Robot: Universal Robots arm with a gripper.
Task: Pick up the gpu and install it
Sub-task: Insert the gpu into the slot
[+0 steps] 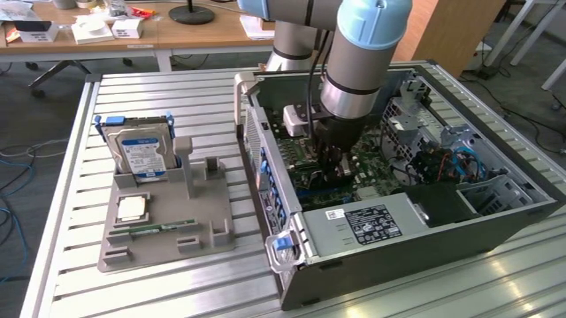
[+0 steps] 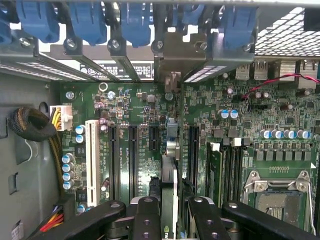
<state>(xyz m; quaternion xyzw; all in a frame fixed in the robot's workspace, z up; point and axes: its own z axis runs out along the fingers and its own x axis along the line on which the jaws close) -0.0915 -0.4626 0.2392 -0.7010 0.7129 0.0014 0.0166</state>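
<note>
The gpu (image 2: pixel 169 172) shows edge-on in the wrist view as a thin upright card over the green motherboard (image 2: pixel 135 107), in line with one of the long black expansion slots. Its silver bracket end (image 2: pixel 172 75) reaches the case's rear slot openings. My gripper (image 2: pixel 170 212) is shut on the card, with black fingers (image 2: pixel 147 217) on either side of it. In the exterior view my gripper (image 1: pixel 332 162) reaches down inside the open computer case (image 1: pixel 415 228), close to the motherboard (image 1: pixel 367 172); there the card is mostly hidden by the fingers.
Left of the case a grey fixture (image 1: pixel 190 215) holds the silver hard drive with blue label (image 1: pixel 142 151), a memory stick (image 1: pixel 159 228) and a square chip (image 1: pixel 132 209). Case walls, power supply (image 1: pixel 372 225), blue latches (image 2: pixel 90 20), a cable bundle (image 2: pixel 30 125) and the processor socket (image 2: pixel 277 192) hem in the gripper.
</note>
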